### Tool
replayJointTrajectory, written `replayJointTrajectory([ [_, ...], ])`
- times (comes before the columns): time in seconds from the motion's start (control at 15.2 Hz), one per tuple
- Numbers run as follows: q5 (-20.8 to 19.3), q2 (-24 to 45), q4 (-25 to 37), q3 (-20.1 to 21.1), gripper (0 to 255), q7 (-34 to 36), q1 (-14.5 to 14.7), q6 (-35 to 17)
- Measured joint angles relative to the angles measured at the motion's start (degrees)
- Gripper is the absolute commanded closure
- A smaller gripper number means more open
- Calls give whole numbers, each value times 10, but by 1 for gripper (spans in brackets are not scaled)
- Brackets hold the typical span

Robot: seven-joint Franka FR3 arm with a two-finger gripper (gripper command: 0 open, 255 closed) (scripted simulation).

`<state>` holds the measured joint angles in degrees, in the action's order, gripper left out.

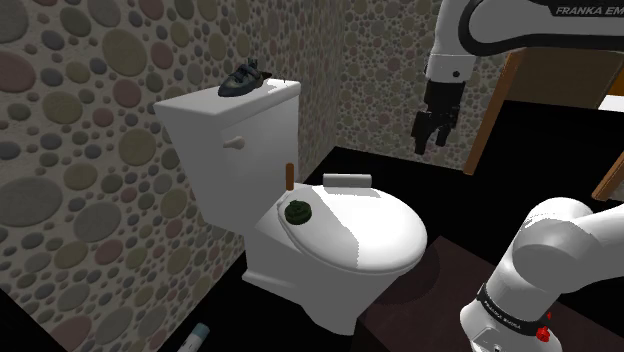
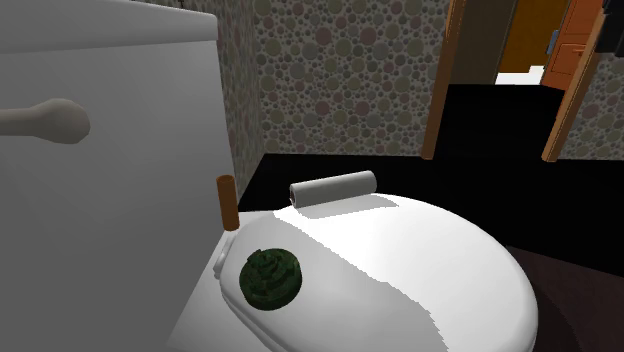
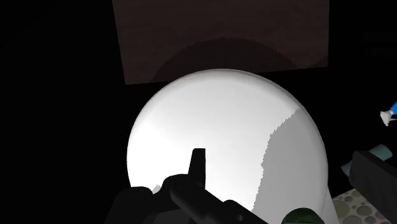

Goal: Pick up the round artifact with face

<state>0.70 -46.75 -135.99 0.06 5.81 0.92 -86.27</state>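
Item: round dark-green artifact (image 1: 297,212), lying loose on closed toilet lid (image 1: 375,235), far end beside the tank; gripper (image 1: 430,146) hangs high toward the shoulder view's right, fingers apart, empty, presumably readied for descent.

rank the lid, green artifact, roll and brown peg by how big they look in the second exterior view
1. lid
2. green artifact and roll: about alike, and the artifact is nearer the camera, so no ranking
3. brown peg
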Motion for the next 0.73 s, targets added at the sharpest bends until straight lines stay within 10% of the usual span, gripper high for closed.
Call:
replayJointTrajectory([
  [0.73,12,158,14,72,0,85,5,-147],
])
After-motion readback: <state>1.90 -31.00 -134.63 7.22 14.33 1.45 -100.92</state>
